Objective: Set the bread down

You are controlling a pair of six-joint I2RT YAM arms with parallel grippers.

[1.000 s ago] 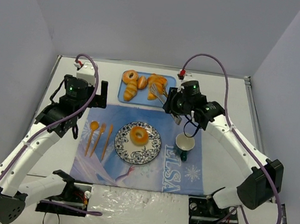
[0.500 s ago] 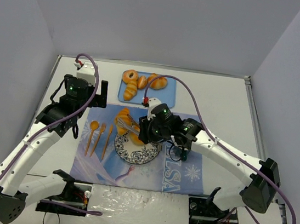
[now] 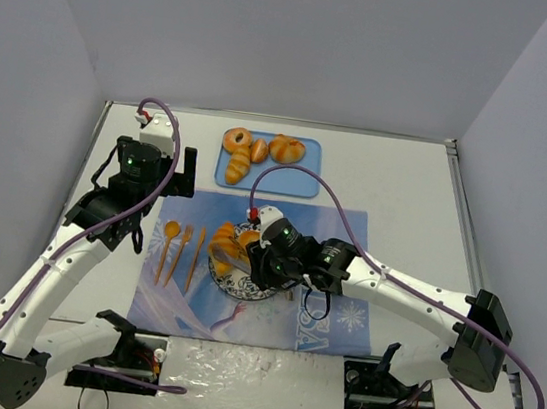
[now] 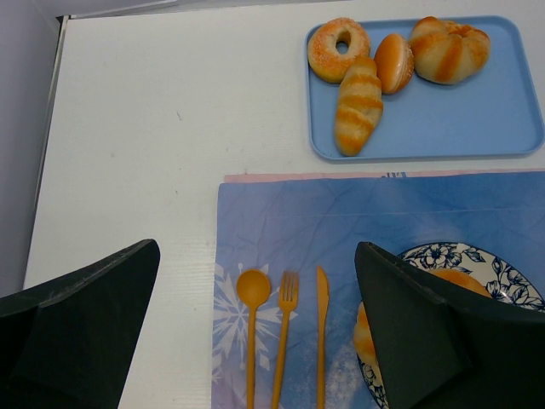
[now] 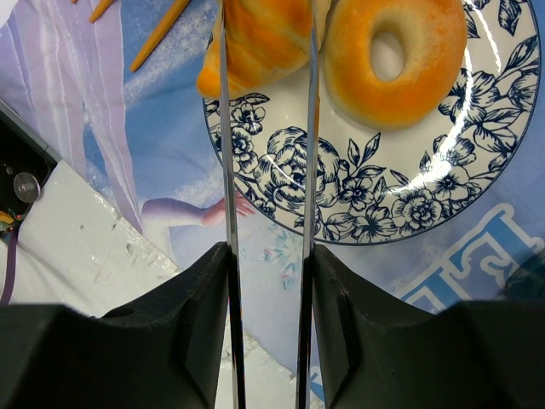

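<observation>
My right gripper (image 3: pixel 264 261) is shut on metal tongs (image 5: pixel 226 153). The tongs pinch a striped orange bread roll (image 5: pixel 255 38) over the left rim of the blue-patterned plate (image 5: pixel 358 187); I cannot tell whether the roll touches the plate. A plain donut (image 5: pixel 393 60) lies on the plate beside the roll. In the top view the roll (image 3: pixel 225 246) sits at the plate's left edge (image 3: pixel 264 290). My left gripper (image 3: pixel 145 172) is wide open and empty, high above the table's left side. In the left wrist view it (image 4: pixel 255 341) frames the cutlery.
A blue tray (image 4: pixel 477 111) at the back holds a donut (image 4: pixel 338 48), a long roll (image 4: pixel 358 104), a small bun (image 4: pixel 393 62) and a braided bun (image 4: pixel 449 48). Orange spoon (image 4: pixel 253 290), fork (image 4: pixel 288 294) and knife (image 4: pixel 321 290) lie on the blue placemat (image 3: pixel 350 235), left of the plate.
My right arm has swung from the tray to the plate, carrying the roll in the tongs, then lowered it at the plate's left rim. The left arm has not moved.
</observation>
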